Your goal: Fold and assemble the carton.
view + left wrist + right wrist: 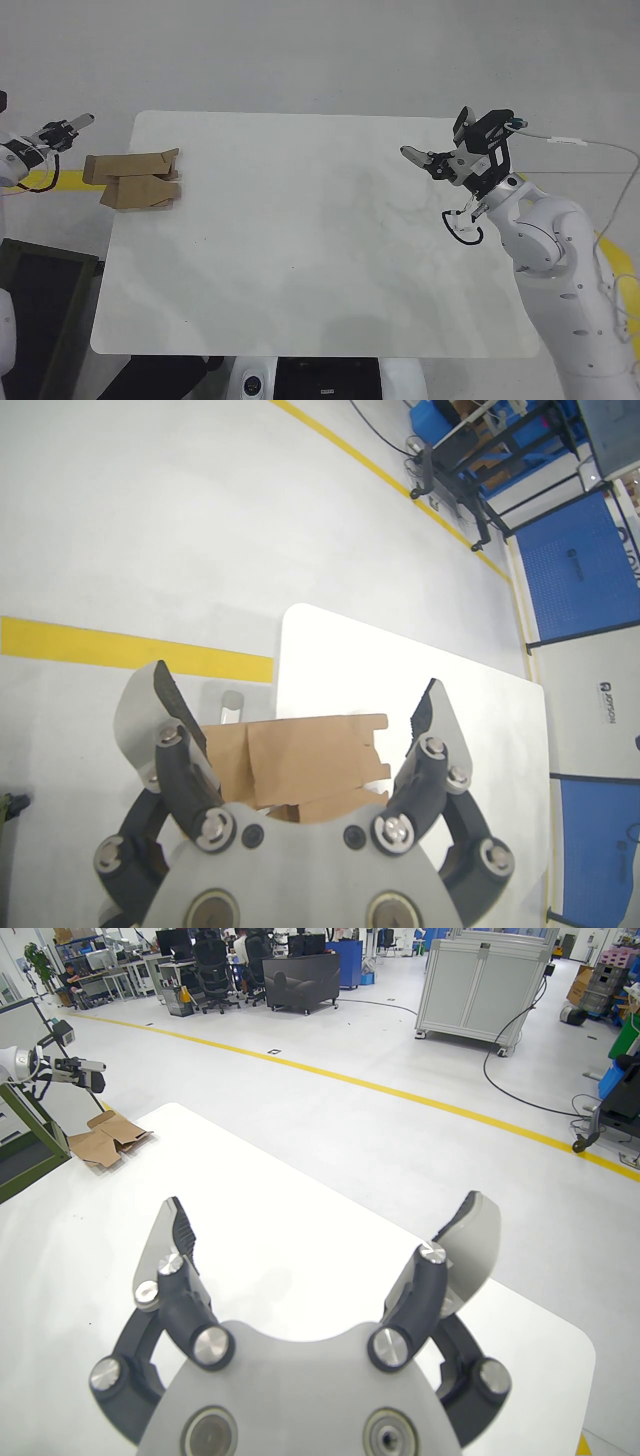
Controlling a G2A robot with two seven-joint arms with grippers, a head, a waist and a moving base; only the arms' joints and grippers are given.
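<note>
the brown carton (135,180) lies at the left edge of the table (300,260), its long axis running left to right. the left gripper (80,122), jaws open and empty, hovers just upper left of it. the right gripper (412,155), also open, is well apart at right.

The carton (135,180) is formed of matt brown cardboard; the table (300,260) is finished smooth and white; fingers (131,710) of the left gripper (296,674) are faced with ribbed black pads (172,700).
</note>
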